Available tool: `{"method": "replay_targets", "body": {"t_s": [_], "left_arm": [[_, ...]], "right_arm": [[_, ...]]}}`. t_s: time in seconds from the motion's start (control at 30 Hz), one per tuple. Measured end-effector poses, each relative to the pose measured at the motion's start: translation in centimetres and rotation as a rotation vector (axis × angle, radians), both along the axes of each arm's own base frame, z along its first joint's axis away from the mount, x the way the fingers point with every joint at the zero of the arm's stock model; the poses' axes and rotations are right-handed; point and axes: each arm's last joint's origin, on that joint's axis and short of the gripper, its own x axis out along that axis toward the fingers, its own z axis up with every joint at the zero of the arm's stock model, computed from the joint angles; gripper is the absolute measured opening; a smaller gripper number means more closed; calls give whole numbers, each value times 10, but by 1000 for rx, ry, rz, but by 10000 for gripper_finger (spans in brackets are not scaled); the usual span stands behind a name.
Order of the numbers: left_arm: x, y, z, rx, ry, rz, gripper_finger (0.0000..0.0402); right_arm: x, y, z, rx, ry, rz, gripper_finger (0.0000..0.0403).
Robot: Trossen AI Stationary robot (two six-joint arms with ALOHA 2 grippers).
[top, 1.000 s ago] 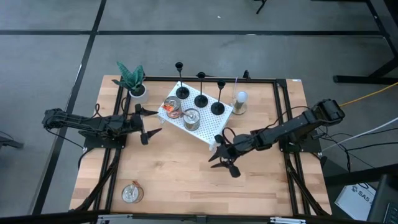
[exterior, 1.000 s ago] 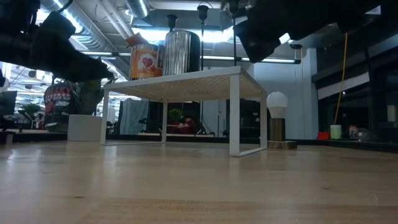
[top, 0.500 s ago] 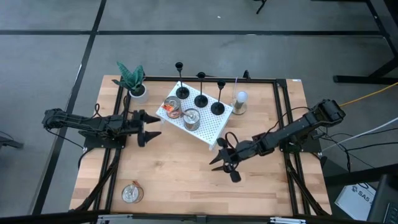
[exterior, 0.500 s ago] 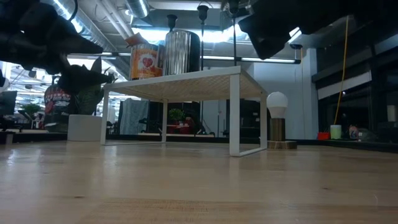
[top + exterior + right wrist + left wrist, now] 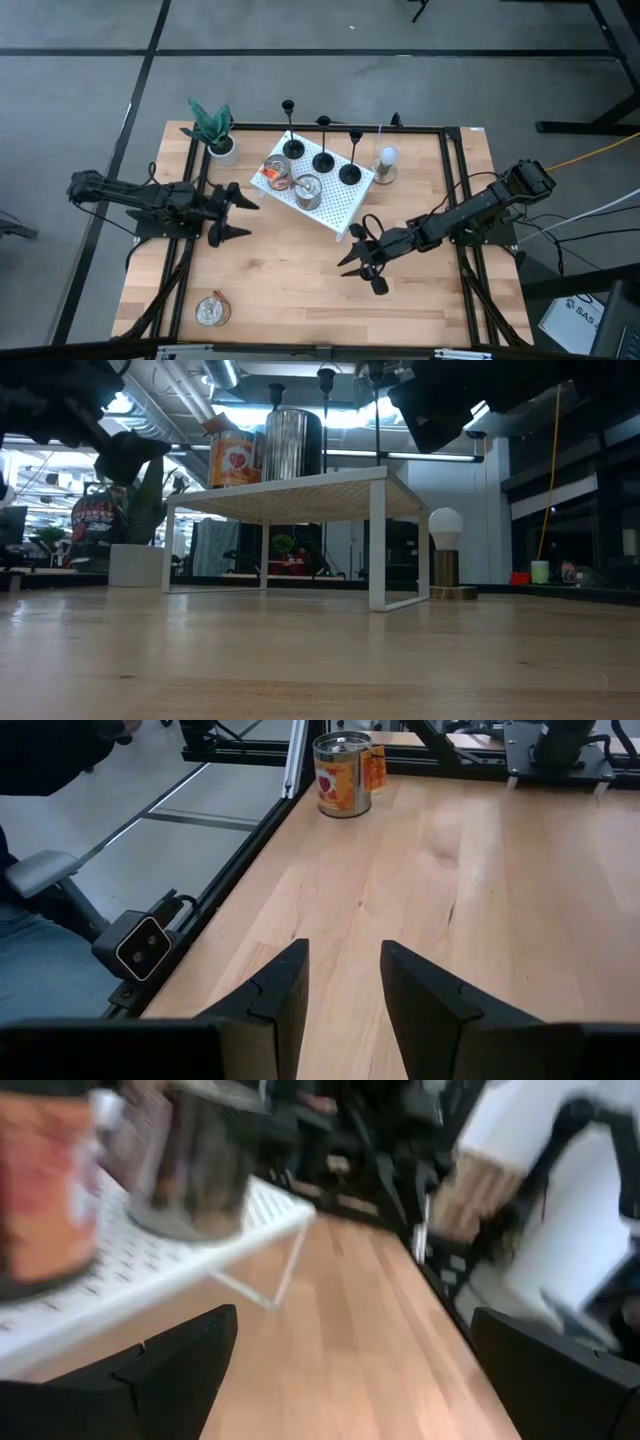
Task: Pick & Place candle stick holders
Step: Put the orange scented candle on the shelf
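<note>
A: How many candle stick holders have you got, and where?

B: You've got 3 candle stick holders [image 5: 322, 160], all upright in a row along the far edge of the white perforated shelf [image 5: 335, 205], bases touching it. 3 stems show above the shelf in the low view [image 5: 326, 410].

A: What else is on that shelf w/ them?

B: 2 cans: 1 red-orange labelled can [image 5: 275, 172] and 1 plain steel can [image 5: 307, 190], just beside each other on the near half.

A: And on the table itself?

B: 1 potted plant [image 5: 212, 130] at the far left corner, 1 bulb lamp on a wood base [image 5: 386, 165] just right of the shelf, 1 more can [image 5: 211, 311] near the front left edge of the table [image 5: 290, 280].

A: Your claws?

B: Left claw [image 5: 232, 215] hangs left of the shelf, fingers spread wide, holding nothing. Right claw [image 5: 362, 265] hangs over the table in front of the shelf's right corner; fingers [image 5: 275, 995] a narrow gap apart, nothing between them. Both well apart from the holders.
</note>
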Motion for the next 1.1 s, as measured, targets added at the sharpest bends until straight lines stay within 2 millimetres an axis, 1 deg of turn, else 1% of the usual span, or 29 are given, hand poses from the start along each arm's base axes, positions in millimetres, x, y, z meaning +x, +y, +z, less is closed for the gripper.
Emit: {"method": "replay_targets", "body": {"t_s": [0.1, 0.2, 0.33, 0.47, 0.57, 0.67, 0.77, 0.87, 1.03, 1.1], "left_arm": [[4, -6, 2, 40, 51, -51, 400], [10, -14, 11, 85, 102, -81, 400], [20, -26, 29, 168, 195, -86, 400], [31, -41, 48, 232, 333, -107, 400], [38, -55, 58, 213, 453, -145, 400], [40, -72, 64, 151, 595, -204, 400], [38, -90, 69, 78, 731, -246, 400], [31, -106, 73, 5, 845, -260, 400], [10, -129, 79, -194, 969, -298, 400], [1, -137, 80, -247, 1000, -317, 400]], "right_arm": [[0, 0, 0, 0, 0, 0, 129], [0, 0, 0, 0, 0, 0, 129], [0, 0, 0, 0, 0, 0, 129], [0, 0, 0, -1, 1, 0, 129], [0, 0, 0, -2, 3, 0, 129], [-1, 0, -1, -6, 12, 0, 129], [-1, -1, -3, -13, 27, -1, 129], [-1, -2, -4, -29, 34, -28, 129], [-1, -2, -4, -32, 35, -39, 129], [-1, -2, -4, -32, 35, -39, 129]]}}
